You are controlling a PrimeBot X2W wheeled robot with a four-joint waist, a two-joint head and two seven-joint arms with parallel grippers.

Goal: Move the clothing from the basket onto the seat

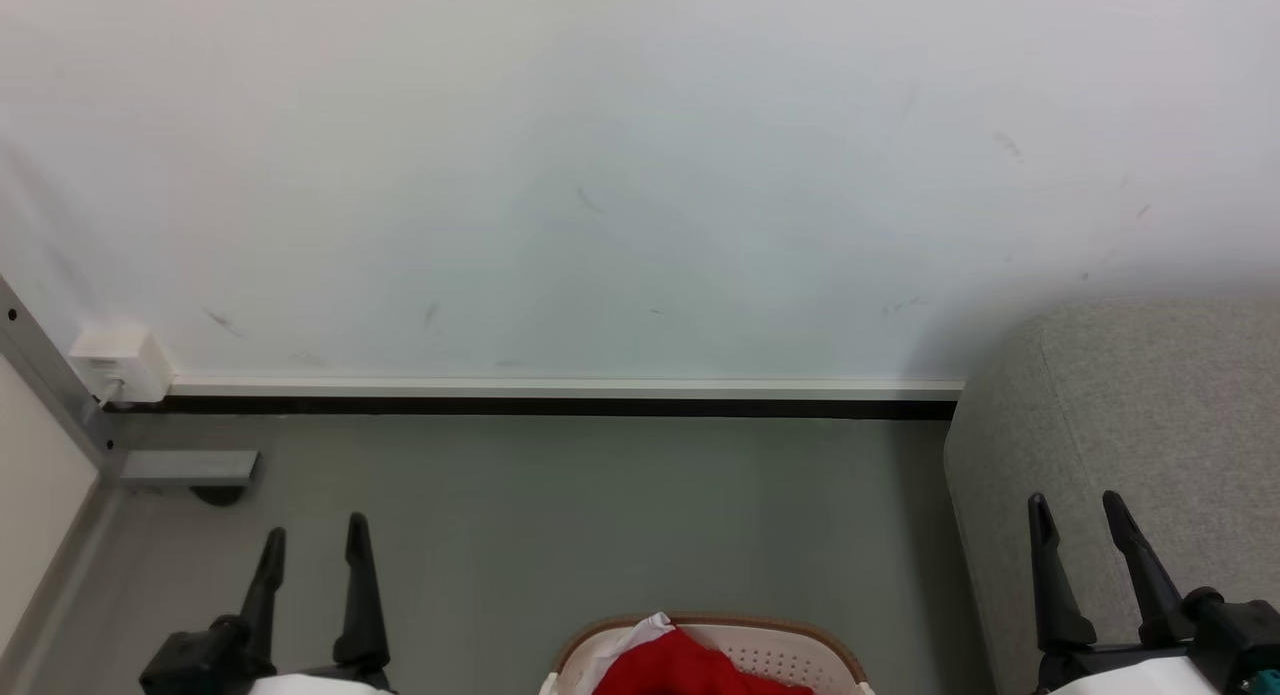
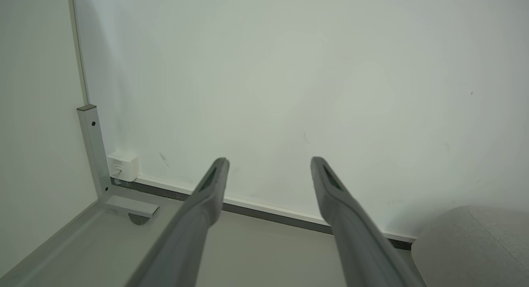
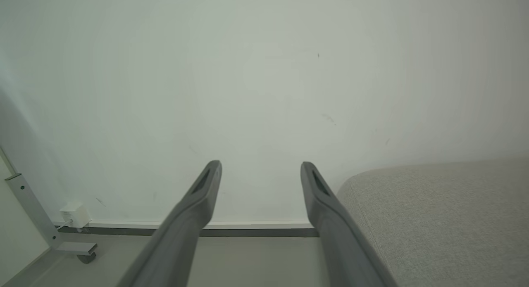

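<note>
At the bottom middle of the head view, the far end of the cream basket point(image 1: 790, 657) with its brown rim peeks in. Red clothing point(image 1: 690, 667) with a white patch lies inside it. The grey seat point(image 1: 1150, 425) stands at the right, also seen as a rounded corner in the left wrist view point(image 2: 475, 245) and the right wrist view point(image 3: 438, 221). My left gripper point(image 1: 315, 540) is open at the lower left, well left of the basket point(image 2: 268, 161). My right gripper point(image 1: 1078, 505) is open in front of the seat's side point(image 3: 260, 165). Both hold nothing.
A pale wall point(image 1: 600, 175) with a white baseboard point(image 1: 560, 387) stands ahead across grey floor point(image 1: 600, 515). A metal frame leg with a caster point(image 1: 190, 470) and a small white box point(image 1: 115, 363) are at the left, beside a panel.
</note>
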